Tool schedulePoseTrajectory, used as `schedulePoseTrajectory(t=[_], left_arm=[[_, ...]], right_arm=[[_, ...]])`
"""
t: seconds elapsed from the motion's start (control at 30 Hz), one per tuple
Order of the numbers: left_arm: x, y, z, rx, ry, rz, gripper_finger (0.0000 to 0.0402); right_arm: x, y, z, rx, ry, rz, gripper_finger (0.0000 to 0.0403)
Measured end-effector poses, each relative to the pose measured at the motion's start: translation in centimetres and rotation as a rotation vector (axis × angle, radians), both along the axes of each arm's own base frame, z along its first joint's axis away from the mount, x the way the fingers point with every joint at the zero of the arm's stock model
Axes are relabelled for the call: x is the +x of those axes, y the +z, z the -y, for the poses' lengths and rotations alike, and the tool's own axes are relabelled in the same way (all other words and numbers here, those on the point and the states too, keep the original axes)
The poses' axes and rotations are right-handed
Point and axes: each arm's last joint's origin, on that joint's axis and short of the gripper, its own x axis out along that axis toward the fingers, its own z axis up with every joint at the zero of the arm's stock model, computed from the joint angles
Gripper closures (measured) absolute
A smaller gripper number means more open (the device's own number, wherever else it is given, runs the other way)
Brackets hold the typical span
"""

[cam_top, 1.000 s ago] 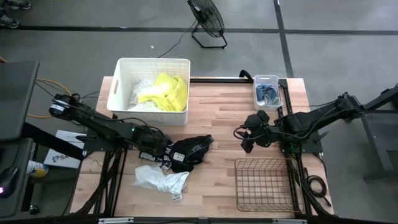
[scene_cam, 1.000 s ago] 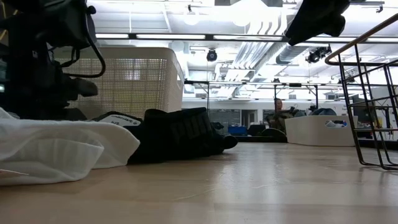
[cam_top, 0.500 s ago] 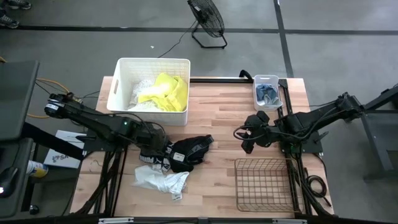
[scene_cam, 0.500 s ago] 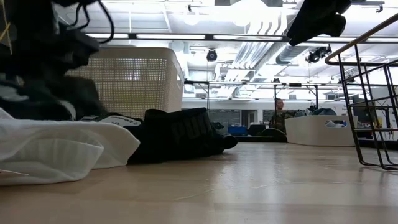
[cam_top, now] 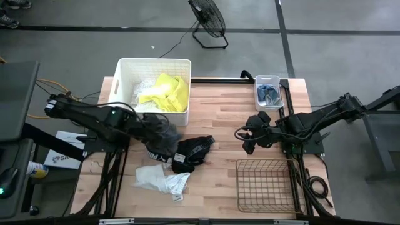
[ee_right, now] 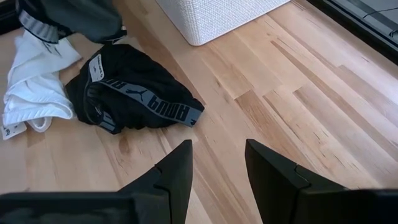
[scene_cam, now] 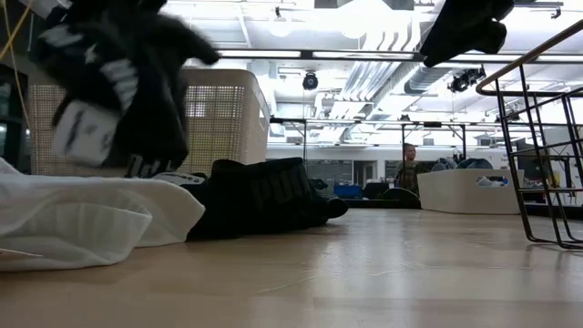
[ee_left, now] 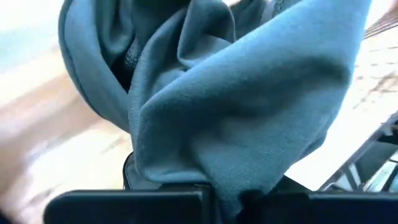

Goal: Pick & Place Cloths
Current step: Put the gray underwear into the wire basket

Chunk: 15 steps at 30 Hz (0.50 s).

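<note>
Since a second ago the left hand (cam_top: pixel 164 139) has risen from the counter (cam_top: pixel 231 109) with a dark garment (cam_top: pixel 161 134) pinched in its fingers, so that the cloth now hangs clear of the wood between the white tub (cam_top: pixel 150 65) and the black shorts (cam_top: pixel 192 151) lying on the boards; in the low view the lifted piece (scene_cam: pixel 114 77) dangles in front of the tub's wall; the white shirt (cam_top: pixel 159 180) stays crumpled near the front edge. To do this step well, the judgement is that the arm should carry the garment high enough for its trailing hem to clear the black shorts, moving right, away from the tub, toward the open mid-counter; a low pass could drag the shorts. The right hand (ee_right: pixel 214 163) waits with fingers spread over bare wood near the wire basket (cam_top: pixel 264 184); open room lies mid-counter, well apart from both.
</note>
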Motion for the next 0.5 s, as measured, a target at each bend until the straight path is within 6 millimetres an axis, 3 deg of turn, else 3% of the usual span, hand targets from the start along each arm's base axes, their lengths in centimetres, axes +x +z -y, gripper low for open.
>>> schedulePoseTrajectory(t=[0.23,0.5], left_arm=[[1.2,3.6,0.0,0.124,-0.081,0.241,0.0384],[3.8,5.8,0.6,0.282,-0.196,0.545,0.0384]], right_arm=[[0.0,0.0,-0.1,-0.005,0.029,-0.008,0.0264],[0.5,0.4,-0.3,-0.009,0.072,0.040,0.0264]])
